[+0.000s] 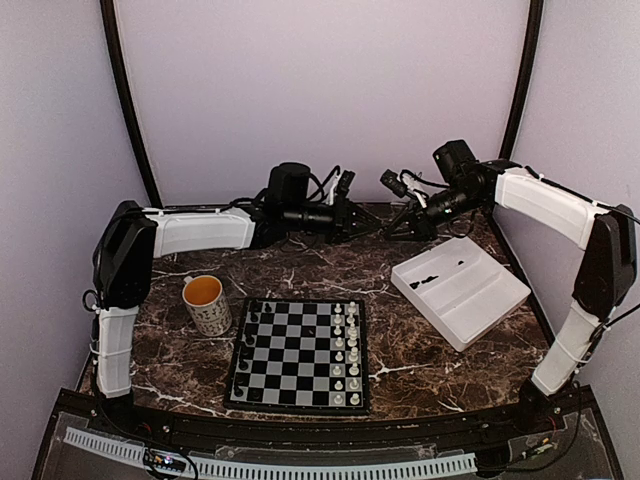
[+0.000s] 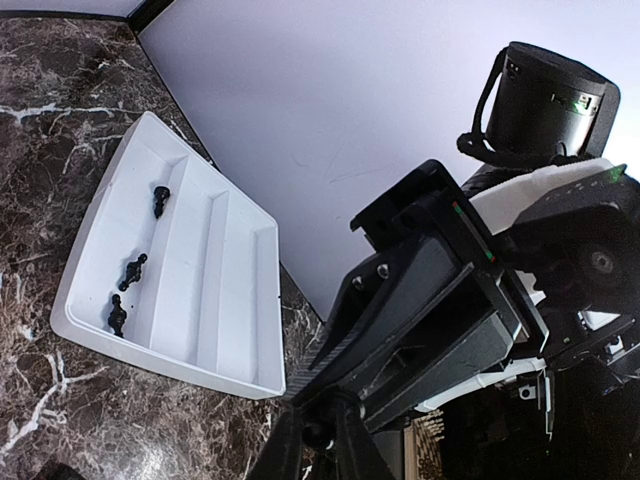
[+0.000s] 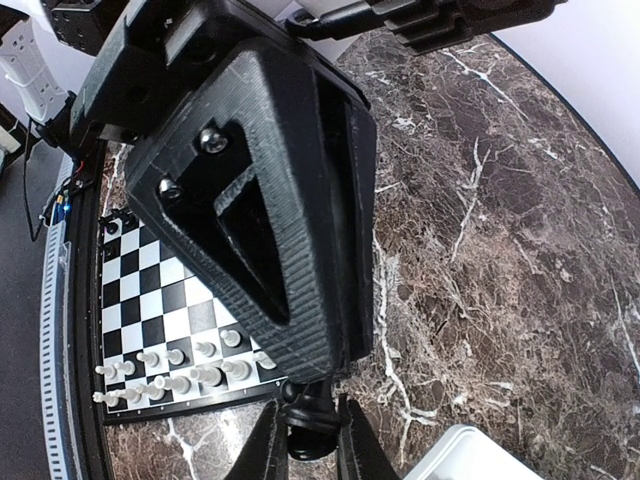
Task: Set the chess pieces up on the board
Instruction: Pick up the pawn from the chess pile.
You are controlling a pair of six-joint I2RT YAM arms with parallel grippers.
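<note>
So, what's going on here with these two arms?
The left claw and right claw meet nose to nose over the far side of the table. Each seems to pinch a black chess piece, probably the same one, like a handover. On the board the white pieces stand ready, with black ones lined up opposite. Three black pieces lie in the white tray.

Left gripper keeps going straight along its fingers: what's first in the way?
The right gripper, facing it tip to tip with the left gripper. Both look pinched on one black chess piece, so there is likely no free travel.
</note>
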